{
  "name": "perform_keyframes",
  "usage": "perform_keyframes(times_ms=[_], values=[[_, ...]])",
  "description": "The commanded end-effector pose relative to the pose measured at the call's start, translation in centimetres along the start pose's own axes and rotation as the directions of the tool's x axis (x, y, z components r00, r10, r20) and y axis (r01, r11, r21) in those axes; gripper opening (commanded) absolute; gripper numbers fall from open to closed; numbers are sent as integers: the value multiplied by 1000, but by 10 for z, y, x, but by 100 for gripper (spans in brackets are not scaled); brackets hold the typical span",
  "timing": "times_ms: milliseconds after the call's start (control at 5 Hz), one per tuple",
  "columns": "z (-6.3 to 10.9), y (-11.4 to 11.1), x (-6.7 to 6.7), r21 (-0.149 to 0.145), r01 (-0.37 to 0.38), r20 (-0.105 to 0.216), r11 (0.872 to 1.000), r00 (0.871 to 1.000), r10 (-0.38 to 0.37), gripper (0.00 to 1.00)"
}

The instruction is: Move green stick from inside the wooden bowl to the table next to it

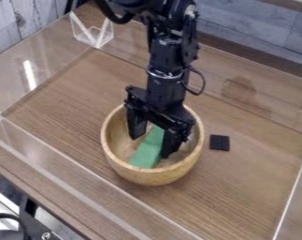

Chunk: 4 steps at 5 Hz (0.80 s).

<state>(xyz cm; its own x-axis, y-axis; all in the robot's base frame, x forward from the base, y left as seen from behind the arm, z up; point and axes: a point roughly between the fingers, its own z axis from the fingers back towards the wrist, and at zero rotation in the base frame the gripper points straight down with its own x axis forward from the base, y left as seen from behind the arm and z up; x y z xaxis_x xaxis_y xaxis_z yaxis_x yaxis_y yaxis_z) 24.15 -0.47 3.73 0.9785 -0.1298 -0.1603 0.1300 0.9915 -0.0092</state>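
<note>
The round light-tan wooden bowl (131, 169) sits on the brown wood-grain table (79, 98), near its front middle. Inside it leans the green stick (148, 151), a bright green flat block tilted against the bowl's inner wall. My black gripper (155, 139) reaches straight down into the bowl, open, with one finger on each side of the stick's upper end. Whether the fingers touch the stick I cannot make out.
A small black square (218, 142) lies on the table just right of the bowl. Clear acrylic walls (41, 141) edge the tabletop. A clear wire-like stand (91, 33) sits at the back left.
</note>
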Motion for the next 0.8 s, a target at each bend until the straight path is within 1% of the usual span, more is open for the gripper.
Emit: perform_keyframes(times_ms=[0,600], values=[[15,1,4,8,-1,72,1000,997,0,100],[13,2,5,7,-11,92,1000,996,10,100]])
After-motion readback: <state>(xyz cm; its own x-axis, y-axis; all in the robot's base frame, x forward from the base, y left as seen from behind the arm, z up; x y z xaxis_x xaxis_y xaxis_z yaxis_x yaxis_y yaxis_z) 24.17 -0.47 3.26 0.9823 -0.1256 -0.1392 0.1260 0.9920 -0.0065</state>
